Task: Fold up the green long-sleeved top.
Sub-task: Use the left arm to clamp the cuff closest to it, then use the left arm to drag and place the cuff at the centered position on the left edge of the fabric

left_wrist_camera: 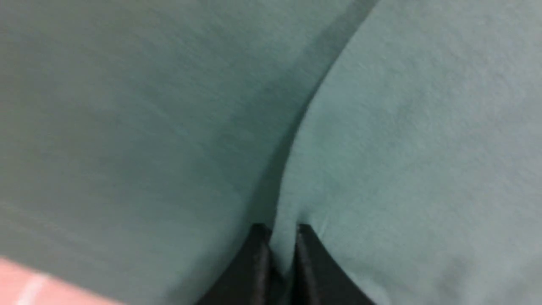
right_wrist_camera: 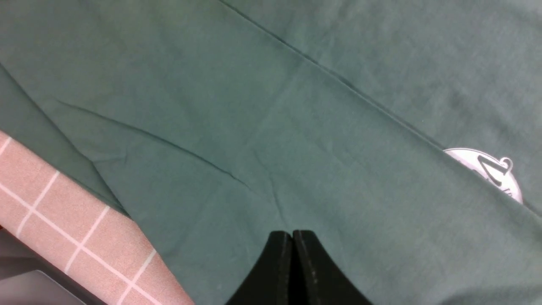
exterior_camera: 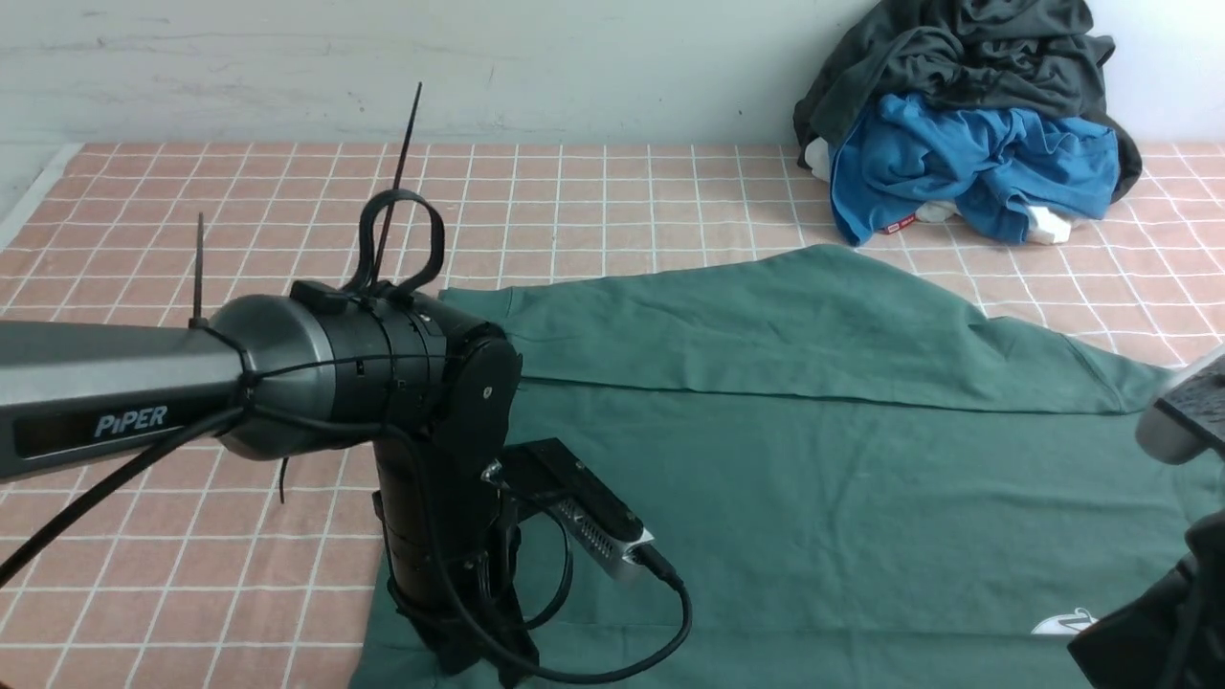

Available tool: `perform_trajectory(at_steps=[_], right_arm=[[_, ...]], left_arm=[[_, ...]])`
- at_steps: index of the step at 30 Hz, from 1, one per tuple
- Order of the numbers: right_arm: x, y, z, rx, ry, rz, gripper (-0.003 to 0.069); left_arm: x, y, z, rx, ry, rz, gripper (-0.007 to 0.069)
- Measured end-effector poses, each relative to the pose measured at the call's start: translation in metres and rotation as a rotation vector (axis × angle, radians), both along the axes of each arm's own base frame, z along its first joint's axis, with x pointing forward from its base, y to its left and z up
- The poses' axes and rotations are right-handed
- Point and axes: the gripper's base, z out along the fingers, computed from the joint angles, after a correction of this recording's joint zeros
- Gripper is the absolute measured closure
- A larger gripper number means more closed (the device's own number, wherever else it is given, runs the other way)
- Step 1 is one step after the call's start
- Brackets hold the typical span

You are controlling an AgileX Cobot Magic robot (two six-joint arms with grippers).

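Left wrist view has my left fingers (left_wrist_camera: 258, 258) pinching a small ridge of the green top (left_wrist_camera: 127, 106), with cloth bunched between the tips. My right fingers (right_wrist_camera: 279, 262) are pressed together with nothing between them, over the fabric near the white print (right_wrist_camera: 487, 173). The top lies spread across the near side of the bench (exterior_camera: 191, 574), with its far part folded over. My worry is that the pinch looks shallow and may catch only the upper layer, so a lift could slip or drag the fold askew. Bare bench lies open to the left and beyond. The heap of clothes (exterior_camera: 967, 124) in the far right corner sits close to the top's far edge, so any sweep should stop short of it.
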Motion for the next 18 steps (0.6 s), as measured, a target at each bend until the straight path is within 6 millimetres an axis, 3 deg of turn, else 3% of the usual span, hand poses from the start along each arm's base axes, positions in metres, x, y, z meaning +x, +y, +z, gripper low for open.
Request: perform_trajectory(at_steps=[8,11,15,18], right_arm=[[0.002,-0.005,-0.001,-0.057,-0.022,-0.007,0.0673],[0.002,-0.006,-0.001,-0.067,-0.026,-0.009,0.0673],[0.002,-0.006,-0.001,-0.070,-0.027,-0.008,0.0673],[0.002,-0.006,-0.001,-0.071,-0.027,-0.010,0.0673]], left_arm=[[0.045,-0.020,0.090,-0.041,-0.222,-0.045,0.0601],[0.062,-0.026,0.111,-0.041,-0.304,-0.052,0.0601],[0.079,-0.030,0.110,-0.044,-0.328,-0.039,0.0601],[0.098,-0.025,0.086,-0.014,-0.286,-0.013,0.0601]])
